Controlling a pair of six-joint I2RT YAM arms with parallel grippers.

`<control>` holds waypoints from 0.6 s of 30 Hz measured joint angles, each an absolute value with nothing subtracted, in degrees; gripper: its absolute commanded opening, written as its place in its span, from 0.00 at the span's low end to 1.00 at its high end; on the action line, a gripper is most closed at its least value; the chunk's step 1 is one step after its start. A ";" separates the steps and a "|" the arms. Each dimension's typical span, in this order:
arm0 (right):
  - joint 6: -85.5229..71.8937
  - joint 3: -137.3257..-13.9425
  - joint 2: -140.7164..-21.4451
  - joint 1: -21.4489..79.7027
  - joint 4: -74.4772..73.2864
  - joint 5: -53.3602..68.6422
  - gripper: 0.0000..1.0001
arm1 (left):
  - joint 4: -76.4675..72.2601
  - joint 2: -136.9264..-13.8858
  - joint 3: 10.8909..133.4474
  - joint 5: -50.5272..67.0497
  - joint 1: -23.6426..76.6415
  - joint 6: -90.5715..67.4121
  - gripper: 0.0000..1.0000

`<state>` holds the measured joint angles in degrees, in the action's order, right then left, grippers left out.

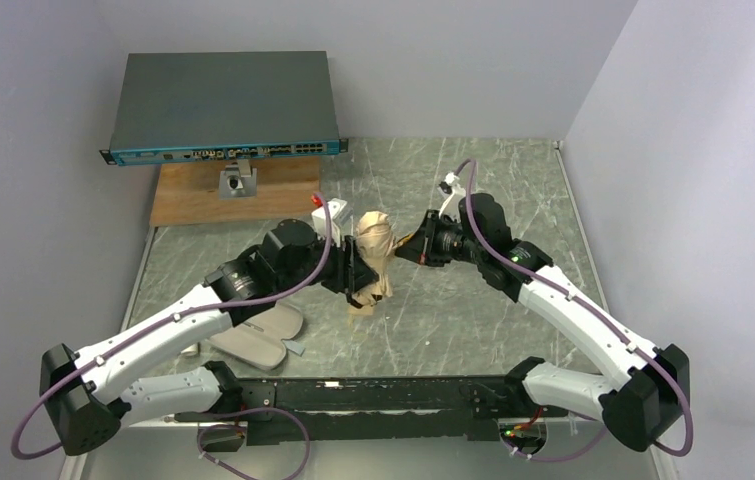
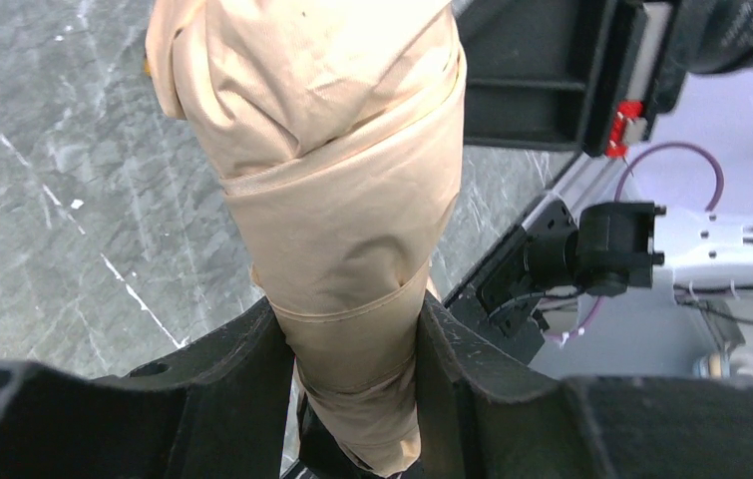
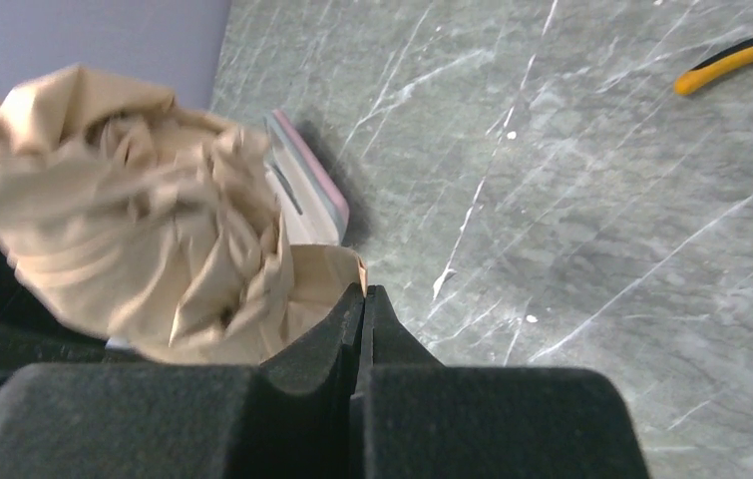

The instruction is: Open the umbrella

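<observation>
While my left fingers (image 2: pixel 222 379) sit partway open, clamped on both sides of the folded umbrella (image 2: pixel 342 200), it is held in the air above mid-surface (image 1: pixel 473 310). My right fingers (image 3: pixel 322 349) are pressed fully together, tips against its crumpled fabric on the right side.
</observation>
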<state>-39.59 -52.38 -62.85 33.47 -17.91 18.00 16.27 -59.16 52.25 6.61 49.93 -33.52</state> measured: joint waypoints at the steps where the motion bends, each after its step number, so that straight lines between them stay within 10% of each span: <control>1: -38.98 -52.71 -63.29 33.08 -18.06 17.96 0.00 | 16.25 -59.72 52.69 8.01 49.91 -32.56 0.00; 18: -31.35 -74.48 -71.37 21.30 -22.63 17.78 0.00 | 22.35 -70.15 58.70 32.32 50.33 -21.87 0.00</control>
<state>-31.35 -74.48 -71.37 21.30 -22.63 17.78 22.35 -70.15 58.70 32.32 50.33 -21.87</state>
